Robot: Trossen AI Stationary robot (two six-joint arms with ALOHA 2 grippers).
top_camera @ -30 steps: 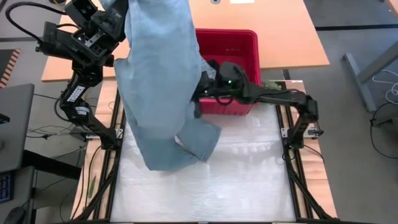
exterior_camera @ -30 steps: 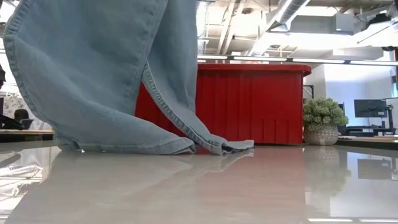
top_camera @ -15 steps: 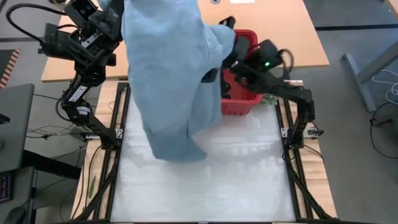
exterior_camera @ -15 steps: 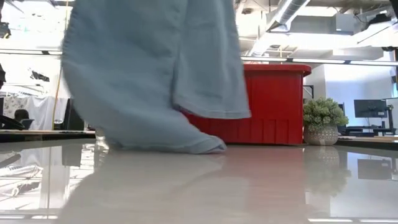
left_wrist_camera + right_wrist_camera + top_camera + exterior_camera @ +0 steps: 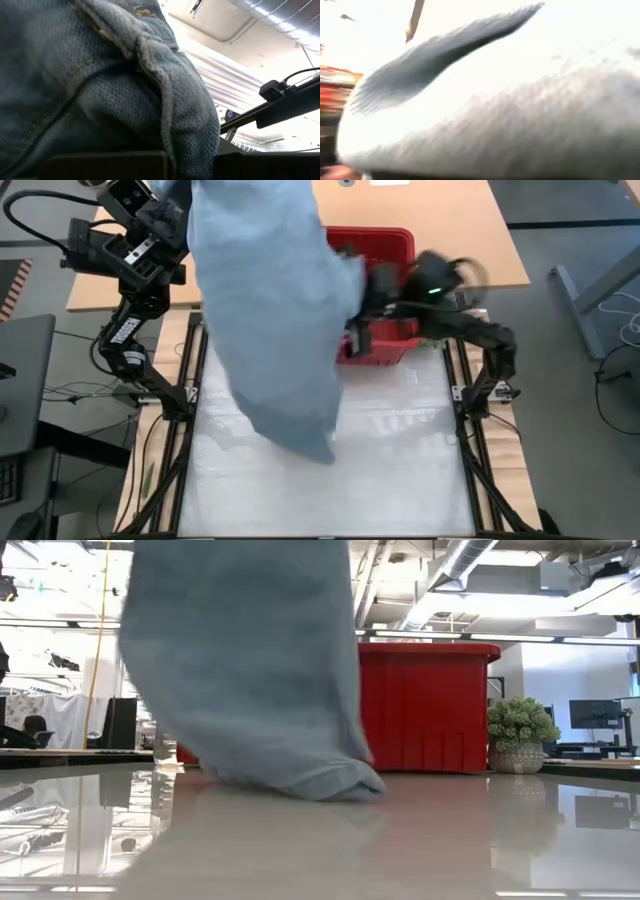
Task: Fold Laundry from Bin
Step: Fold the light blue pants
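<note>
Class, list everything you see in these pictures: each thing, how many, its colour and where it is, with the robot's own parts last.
Denim garment: one, light blue, hanging over the table, lower end on the top.
Bin: one, red, at the table's far edge.
Potted plant: one, green in a pale pot, right of the bin.
Table: one, glossy white.
Left claw: shut on the garment, raised far left.
Right claw: shut and empty, at the garment's edge by the bin.
</note>
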